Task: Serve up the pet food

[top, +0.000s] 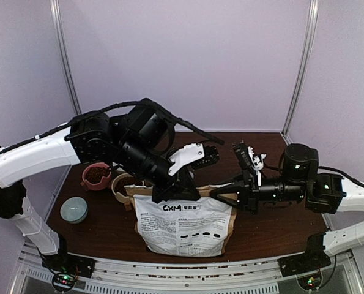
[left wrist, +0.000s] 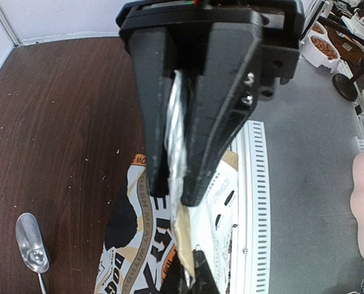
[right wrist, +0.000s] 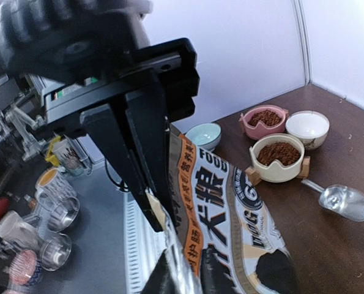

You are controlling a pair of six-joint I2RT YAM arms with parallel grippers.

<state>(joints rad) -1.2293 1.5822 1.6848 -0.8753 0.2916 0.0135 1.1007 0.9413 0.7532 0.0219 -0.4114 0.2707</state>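
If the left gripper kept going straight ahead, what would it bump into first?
The left gripper pinches the top edge of the bag. Straight on along that edge, it would probably bump the right gripper pinching the same edge, though depth is unclear.

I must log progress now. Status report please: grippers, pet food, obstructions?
Left gripper, right gripper: both shut on bag top edge. Pet food in pink bowl, beige bowl. Scoop lies loose beside them.
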